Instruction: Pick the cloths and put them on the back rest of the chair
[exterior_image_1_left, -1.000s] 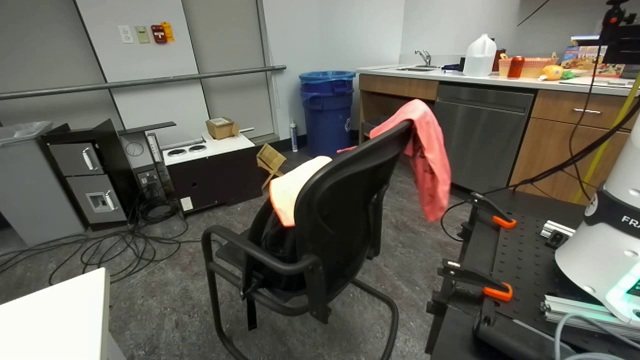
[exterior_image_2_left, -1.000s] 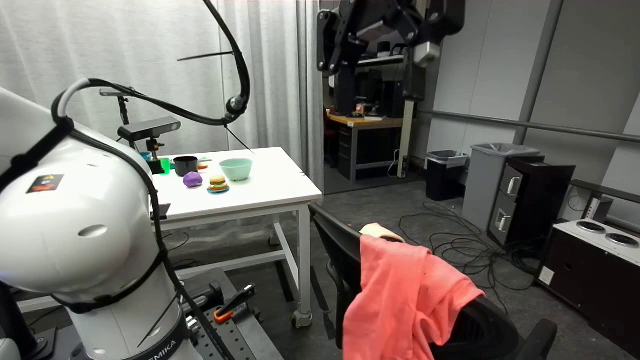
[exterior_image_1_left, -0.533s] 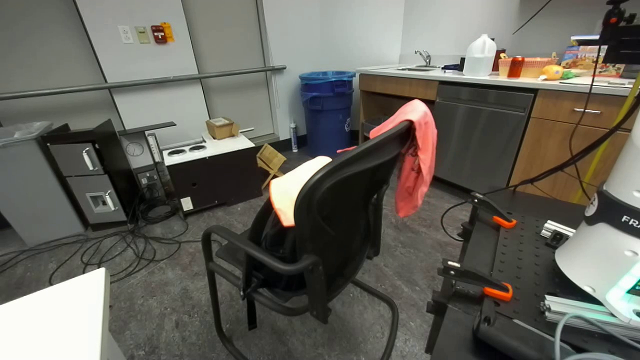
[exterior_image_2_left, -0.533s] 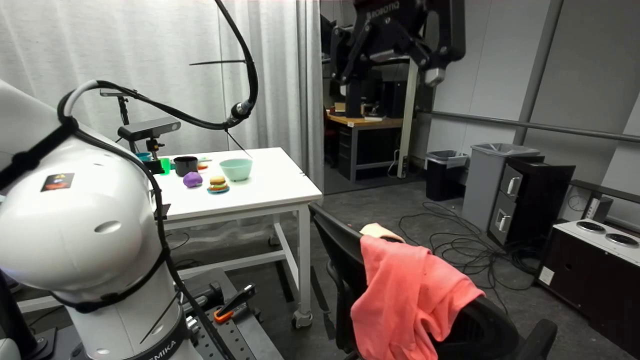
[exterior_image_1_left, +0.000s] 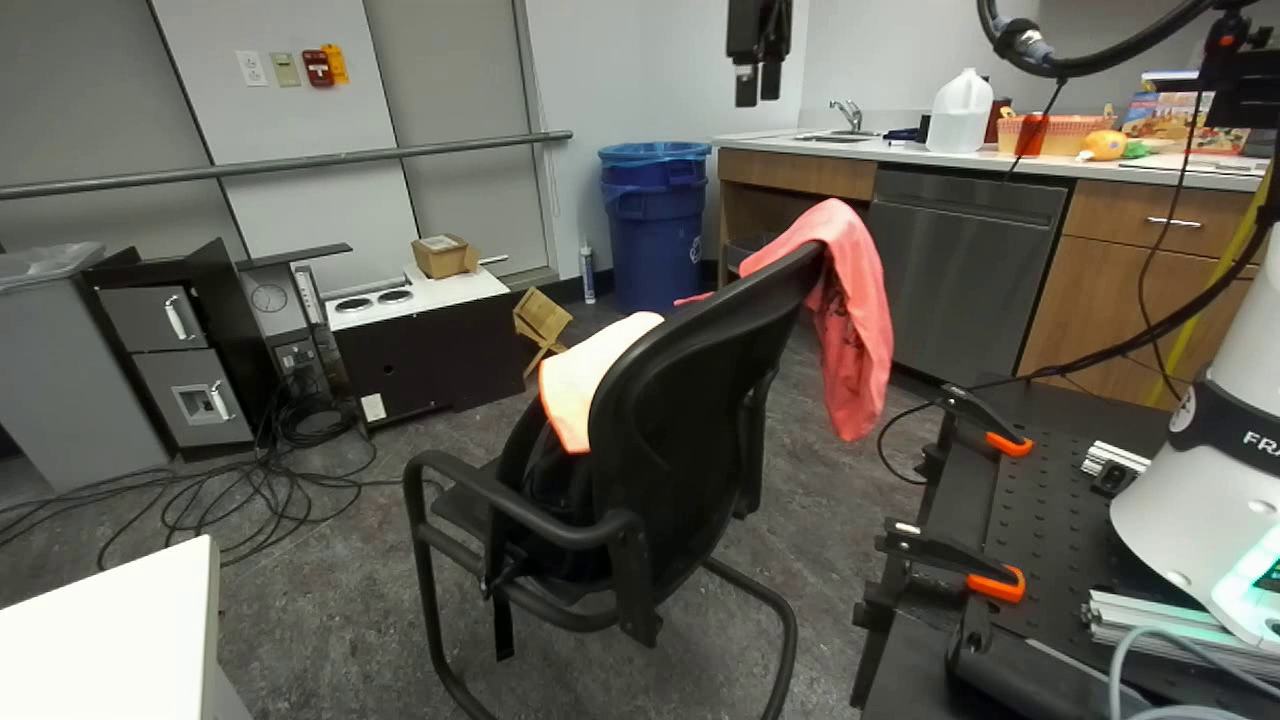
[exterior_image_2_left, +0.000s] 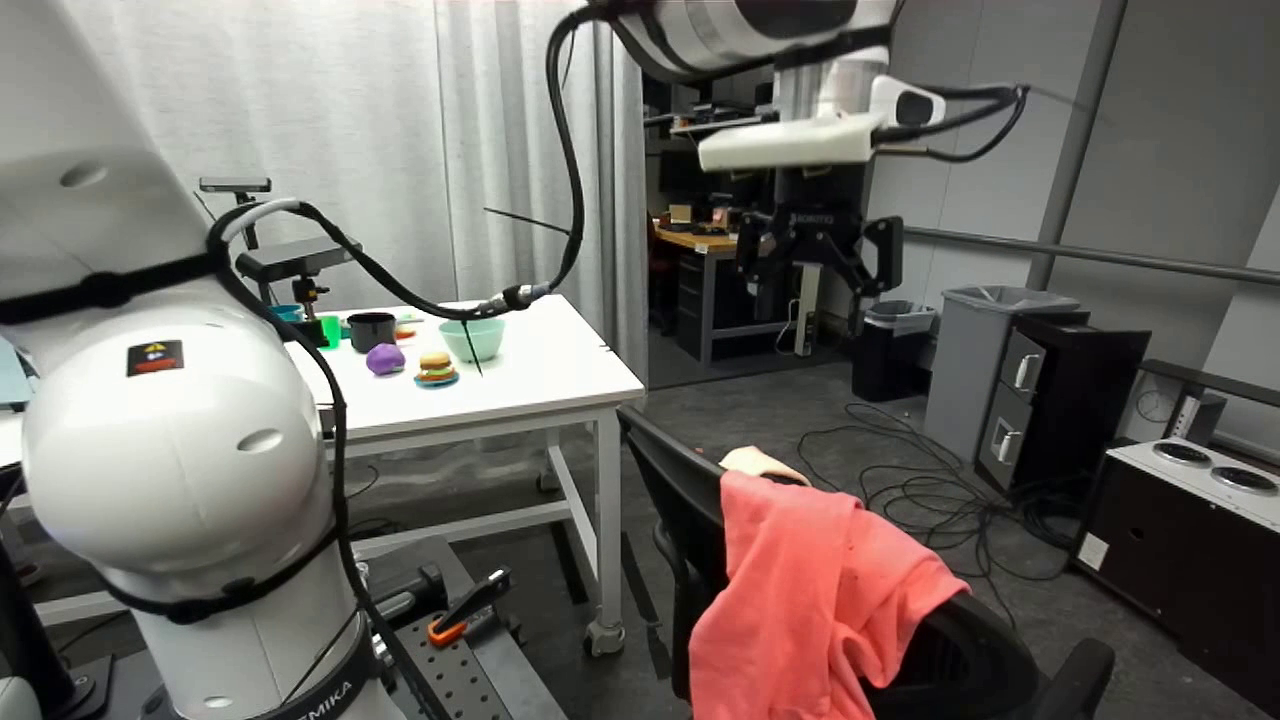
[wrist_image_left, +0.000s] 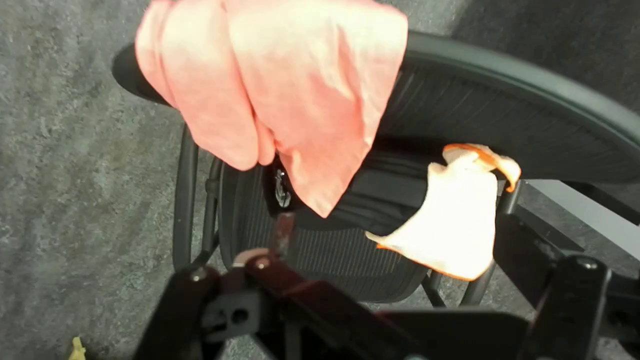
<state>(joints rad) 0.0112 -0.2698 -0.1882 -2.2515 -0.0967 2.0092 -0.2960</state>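
the pale cloth (wrist_image_left: 462, 225) lies well below the gripper (exterior_image_2_left: 812, 300), on the seat side of the back rest (exterior_image_1_left: 690, 410) and partly over what looks like a black bag (wrist_image_left: 390, 187); we do not see it hung over the top edge. the salmon cloth (exterior_image_2_left: 800, 590), also below the gripper, is draped across that edge with flaps on both sides, so we judge it placed and the pale one left to lift. the gripper's jaws stand apart with nothing between them, and it touches neither cloth. we expect both to be light, soft and limp, hardly fragile or slippery; the pale one should sag from wherever we pinch it. we would take its bunched end nearest the back rest, with a shallow bite, since going deep could catch the bag or press on the rim. farther out, the seat (wrist_image_left: 340, 255) shows under the bag, below the gripper, and the table (exterior_image_2_left: 545, 360) with its green bowl (exterior_image_2_left: 488, 338) stands well apart from the gripper.
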